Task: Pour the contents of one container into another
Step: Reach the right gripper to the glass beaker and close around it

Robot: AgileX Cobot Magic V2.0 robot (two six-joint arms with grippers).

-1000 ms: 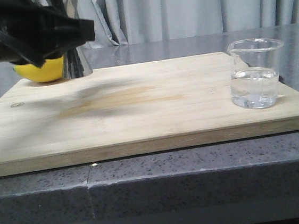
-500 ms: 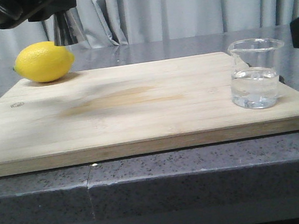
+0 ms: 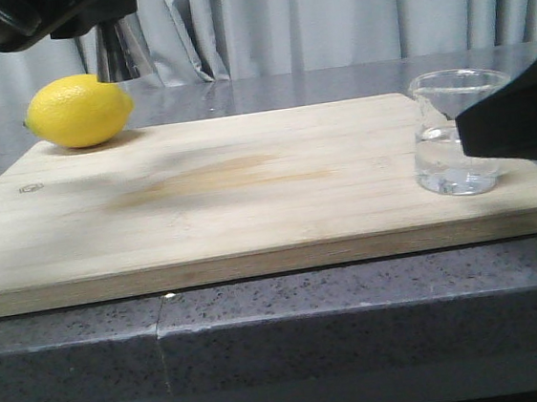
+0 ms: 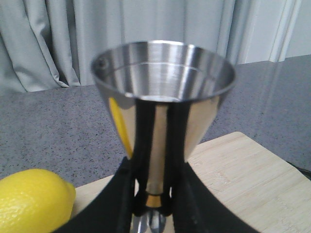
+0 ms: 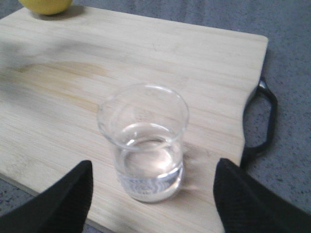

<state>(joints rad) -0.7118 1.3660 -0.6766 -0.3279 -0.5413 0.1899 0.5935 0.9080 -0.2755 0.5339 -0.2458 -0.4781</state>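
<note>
Right wrist view: right pincer (image 5: 153,194) spread around beaker (image 5: 144,141) | left pincer (image 4: 153,206) clamps jigger (image 4: 163,92)

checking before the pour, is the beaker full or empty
Partly full: the beaker stands upright on the board with clear liquid filling its lower part, well under the rim.

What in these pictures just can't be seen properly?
- Jigger: its lower cone is hidden by the left fingers in the left wrist view; the front view cuts it off at the top edge.
- Beaker: the front view's dark right gripper blocks its right side.
- Beaker's scale marks: too faint to read anywhere.
- Lemon: cropped in both wrist views.
</note>
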